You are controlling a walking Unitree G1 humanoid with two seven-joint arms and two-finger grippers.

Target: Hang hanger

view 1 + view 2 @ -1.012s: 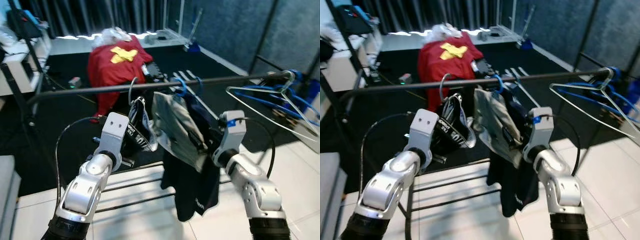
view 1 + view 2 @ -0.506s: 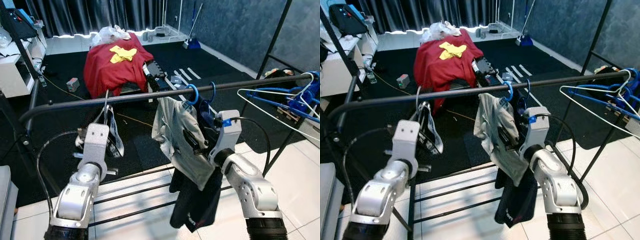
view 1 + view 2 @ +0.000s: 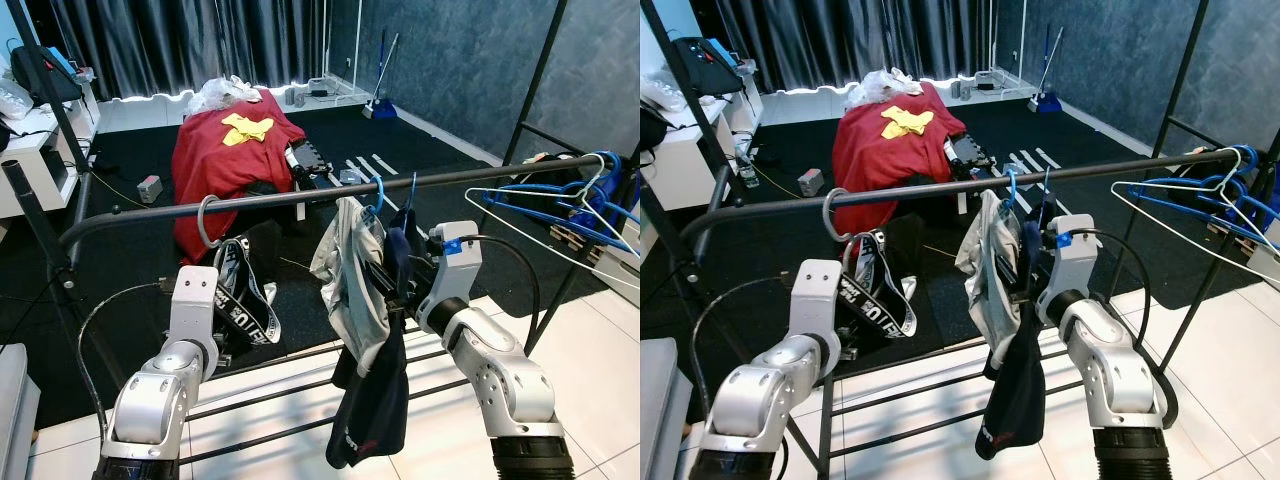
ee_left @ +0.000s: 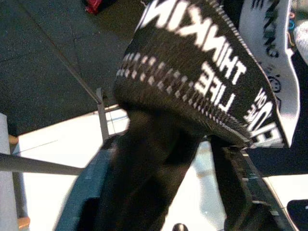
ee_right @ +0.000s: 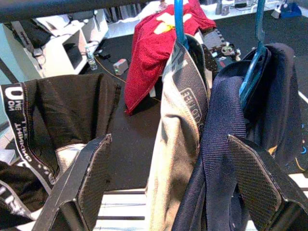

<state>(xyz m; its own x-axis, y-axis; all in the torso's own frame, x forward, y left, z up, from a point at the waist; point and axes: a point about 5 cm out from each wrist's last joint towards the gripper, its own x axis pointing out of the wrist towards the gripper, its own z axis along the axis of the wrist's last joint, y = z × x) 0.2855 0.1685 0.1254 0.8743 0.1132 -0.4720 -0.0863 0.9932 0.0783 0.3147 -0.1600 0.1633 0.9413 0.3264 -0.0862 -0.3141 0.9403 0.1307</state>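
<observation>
The hanger (image 3: 208, 222) with black underwear (image 3: 243, 305) hangs hooked on the rail (image 3: 300, 196). The left gripper (image 4: 168, 192) seems open at the underwear; the right gripper (image 5: 168, 183) gapes, released, before the grey garment (image 5: 180, 144).

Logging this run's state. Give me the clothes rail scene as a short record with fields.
rail: black rail spans the view
hooked on rail: white hanger with black printed-band garment; blue hangers with grey garment and dark garment
empty hangers: blue and white bunch at rail's right end
left gripper: at the black garment
right gripper: fingers open, facing the hung clothes
background: red cloth
</observation>
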